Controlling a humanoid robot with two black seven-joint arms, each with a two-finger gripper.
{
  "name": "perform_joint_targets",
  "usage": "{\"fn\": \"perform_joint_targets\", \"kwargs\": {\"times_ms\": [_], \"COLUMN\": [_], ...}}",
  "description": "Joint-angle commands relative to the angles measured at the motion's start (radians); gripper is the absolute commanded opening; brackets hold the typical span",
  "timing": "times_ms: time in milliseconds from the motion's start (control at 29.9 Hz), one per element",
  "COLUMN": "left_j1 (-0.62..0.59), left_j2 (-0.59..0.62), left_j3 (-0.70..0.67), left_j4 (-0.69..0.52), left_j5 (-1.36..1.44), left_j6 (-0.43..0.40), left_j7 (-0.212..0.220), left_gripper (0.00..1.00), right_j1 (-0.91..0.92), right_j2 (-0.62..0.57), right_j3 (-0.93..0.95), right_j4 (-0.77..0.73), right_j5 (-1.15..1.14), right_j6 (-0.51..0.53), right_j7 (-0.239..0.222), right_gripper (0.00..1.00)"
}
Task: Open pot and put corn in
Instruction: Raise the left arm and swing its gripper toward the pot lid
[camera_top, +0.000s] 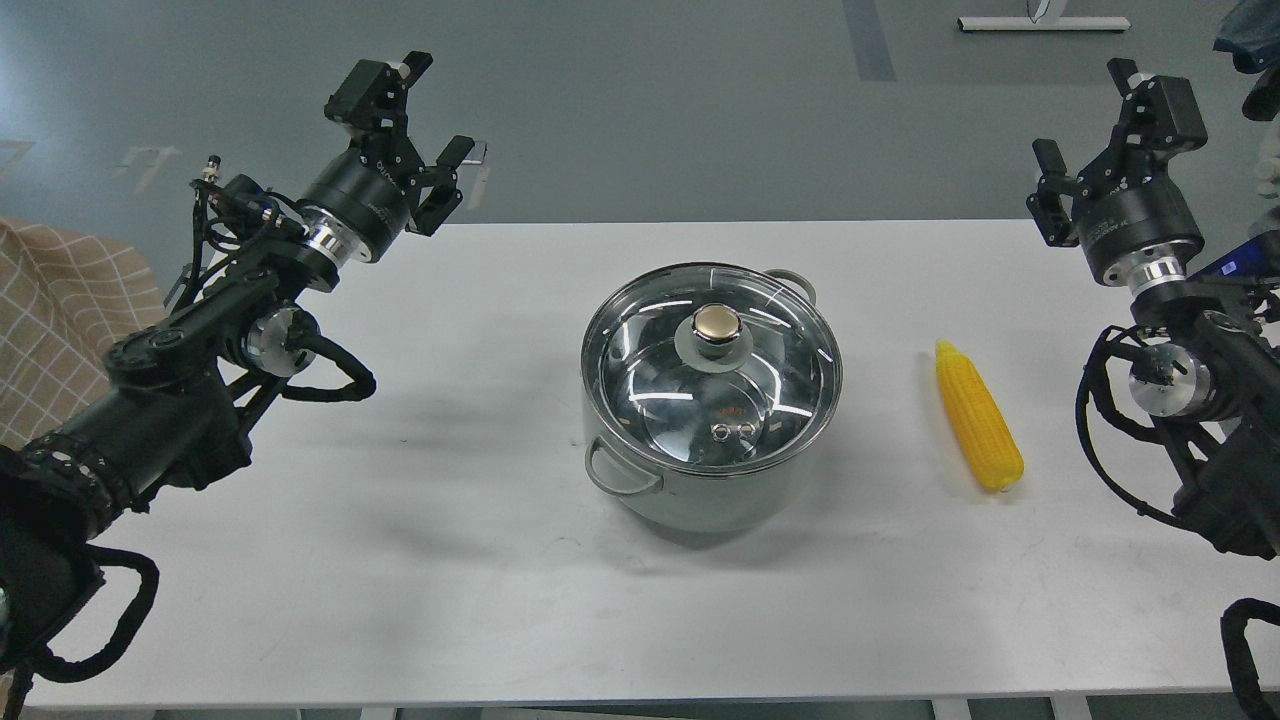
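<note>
— Both grippers, left (415, 115) and right (1105, 135), hang with fingers spread and empty above the far corners of the table (400, 560), apart from everything on it.

— Why so wide?

— It leaves my view of the middle clear. The pot (712, 400) sits at the centre, its glass lid (712, 375) on, knob (716, 325) up for a pinch from above.

— And the corn (978, 417)?

— Lying flat to the pot's right, near my right arm. I'd judge the lid comes off first.
</note>
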Motion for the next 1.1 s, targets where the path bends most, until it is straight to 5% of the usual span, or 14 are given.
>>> {"fn": "perform_joint_targets", "kwargs": {"times_ms": [0, 1070], "left_j1": [0.004, 0.008], "left_j2": [0.0, 0.014], "left_j3": [-0.009, -0.029], "left_j4": [0.0, 0.026], "left_j5": [-0.003, -0.004], "left_j6": [0.001, -0.086], "left_j7": [0.0, 0.0], "left_gripper": [0.98, 0.98], "right_j1": [-0.004, 0.016], "right_j2": [0.004, 0.004], "right_j3": [0.0, -0.011], "right_j4": [-0.014, -0.054], "right_j5": [0.0, 0.0], "right_j6": [0.02, 0.023], "right_j7": [0.0, 0.0], "right_gripper": [1.0, 1.0]}}
